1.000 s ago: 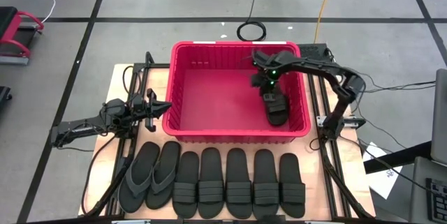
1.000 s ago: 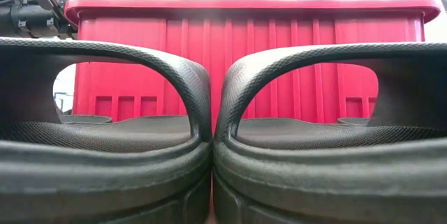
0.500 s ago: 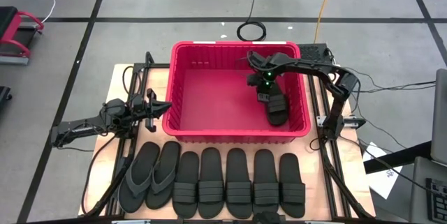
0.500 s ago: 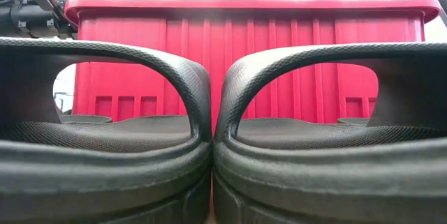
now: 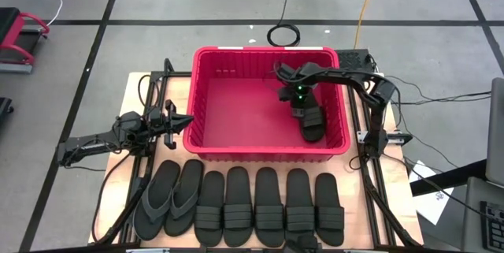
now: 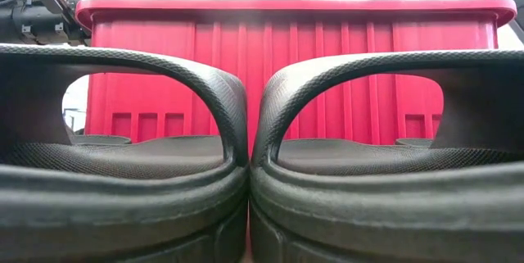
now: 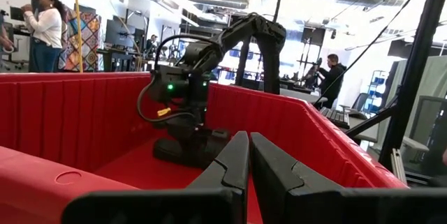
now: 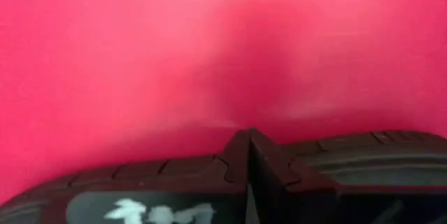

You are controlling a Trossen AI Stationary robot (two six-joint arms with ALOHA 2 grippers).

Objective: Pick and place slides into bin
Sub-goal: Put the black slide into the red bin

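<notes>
The red bin (image 5: 268, 50) stands at the table's middle. One black slide (image 5: 311, 122) lies inside it near the right wall, also in the left wrist view (image 7: 183, 153). My right gripper (image 5: 298, 106) reaches down into the bin and is shut at the slide's far end. Several more slides (image 5: 266, 206) lie flat in a row on the table's near part, two thong ones (image 5: 169, 198) at the left. My left gripper (image 5: 184, 121) is shut and empty, level, just outside the bin's left wall. My right gripper comes at the slide from above, pointing down, and its shut fingertips (image 8: 237, 155) meet at the grooved edge of the sole. The fingers hide the exact place of contact. The slide lies on the bin's floor (image 7: 133, 172).
In the low view two slides (image 6: 123, 173) fill the foreground before the bin's near wall (image 6: 327, 74). The bin's left half is bare floor (image 5: 236, 111). People stand in the room beyond the table (image 7: 43, 28). Cables lie on the floor behind the bin (image 5: 283, 34).
My right gripper has gone a little toward the table's left edge inside the bin, staying shut. The slide under it has stayed in place on the bin's floor.
</notes>
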